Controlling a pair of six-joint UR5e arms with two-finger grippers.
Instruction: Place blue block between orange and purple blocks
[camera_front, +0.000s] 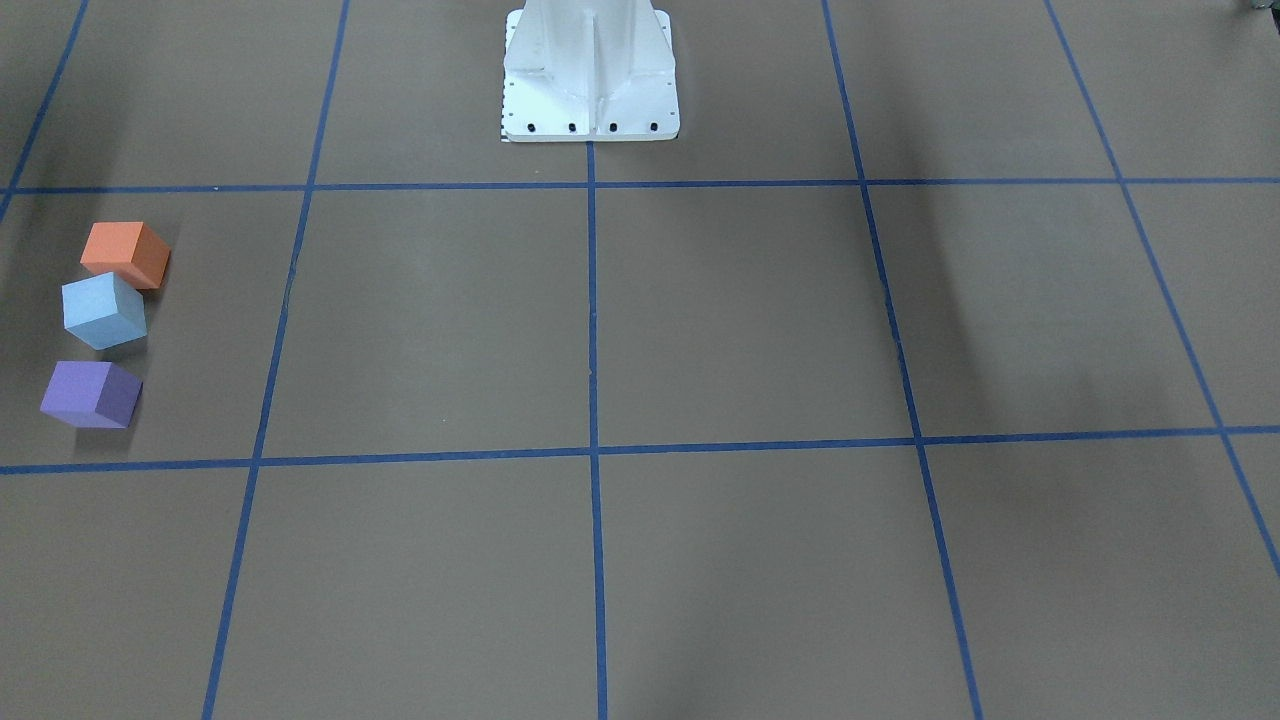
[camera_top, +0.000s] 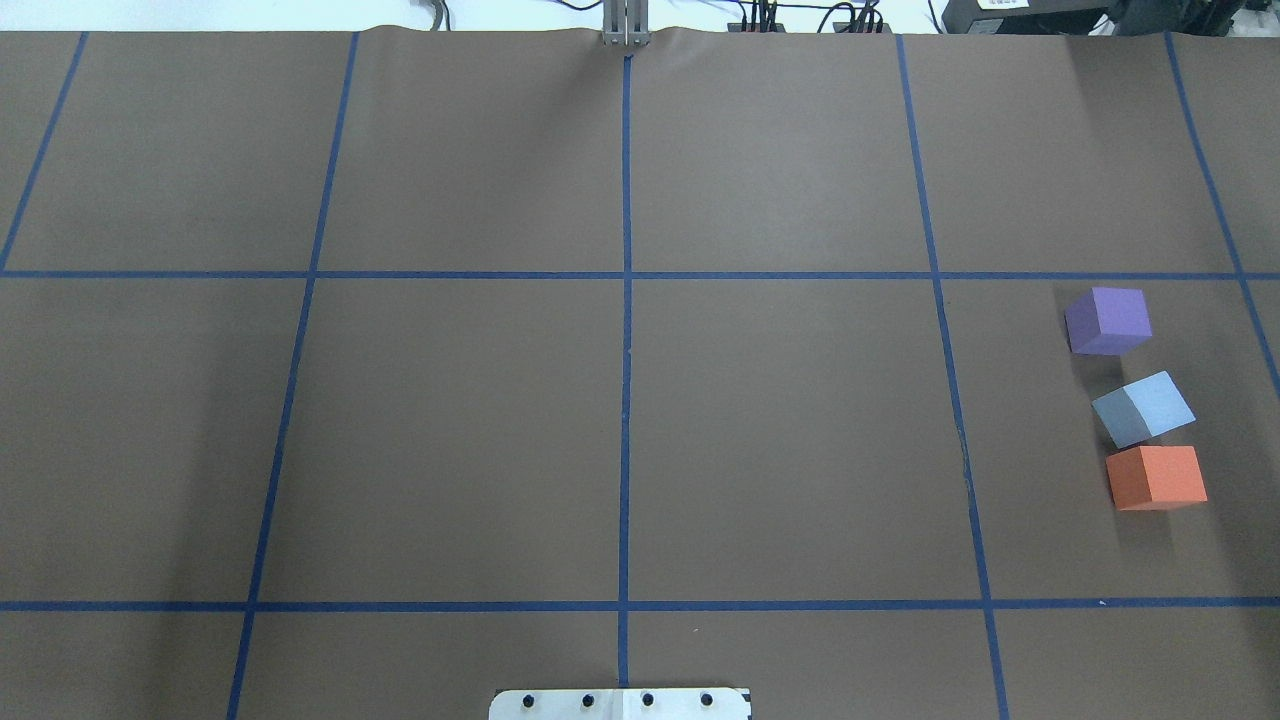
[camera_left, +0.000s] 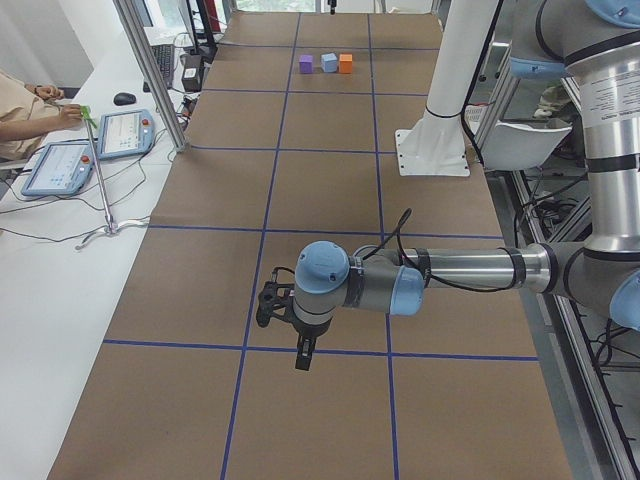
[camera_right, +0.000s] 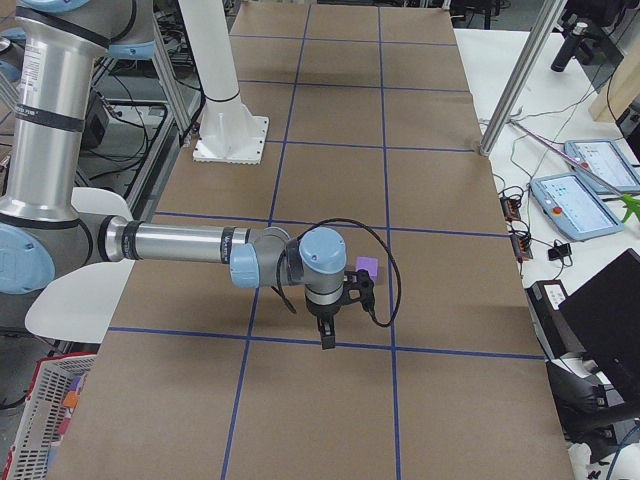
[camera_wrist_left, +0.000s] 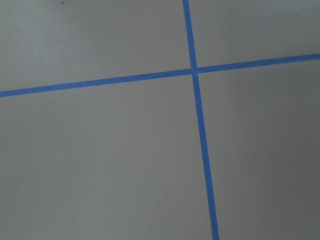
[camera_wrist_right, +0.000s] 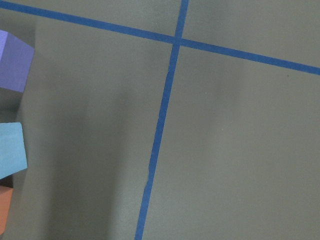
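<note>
Three cubes stand in a row on the robot's right side of the table (camera_top: 780, 420). Nearest the base is the orange block (camera_top: 1157, 477). The blue block (camera_top: 1145, 407) sits just beyond it, touching or nearly so and turned askew to the tape grid. The purple block (camera_top: 1108, 320) is farthest, with a clear gap before it. Blue already lies between the other two, so the task looks done or nearly done.

The right gripper (camera_right: 327, 335) hangs above the table near the row, holding nothing. The left gripper (camera_left: 303, 360) hangs well away at the other end. Both show only in the side views, so whether their jaws are apart or together I cannot tell.

Blue looks like matte foam: likely light, a little soft, not slippery or fragile. Any further nudge is best made by gripping its two flat sides that face neither neighbour, with the wrist turned to match its skew.
</note>
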